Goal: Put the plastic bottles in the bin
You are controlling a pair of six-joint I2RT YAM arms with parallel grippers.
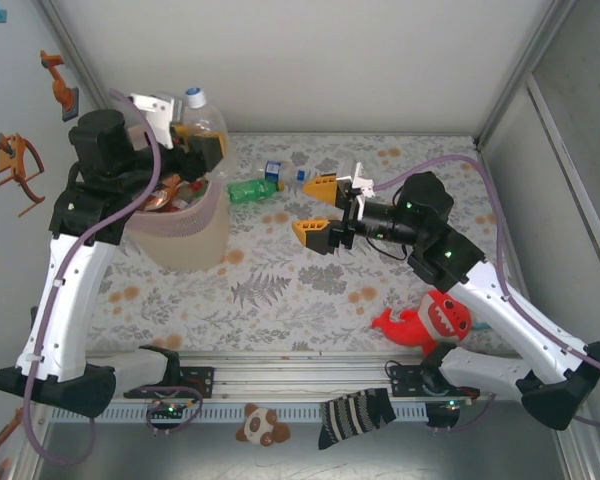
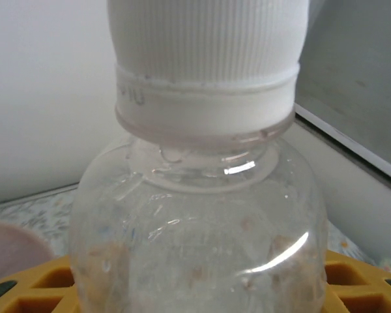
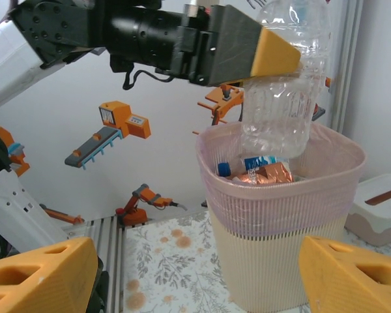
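L gripper [image 1: 202,142]: clamped on clear bottle [image 1: 202,115], across the upper body, below white cap [image 2: 205,59].
Clear bottle: upright, cap up, hanging over bin [image 1: 195,240], base abt level w/ rim.
Bin: 9 o'clock side of mat [image 1: 280,290], part full of bottles.
R gripper [image 1: 315,208]: jaws wide apart, empty, mid-table.
On mat: green bottle [image 1: 252,190] at 10 o'clock from R gripper, blue-label bottle [image 1: 280,172] just beside it, 11 o'clock.
Handling: I'd call these empty PET, so light, thin-walled, slick, denting if squeezed hard. I'd grab across the body or stiffer shoulder, not the cap.
Risk: I reckon it could catch the rim when let go.
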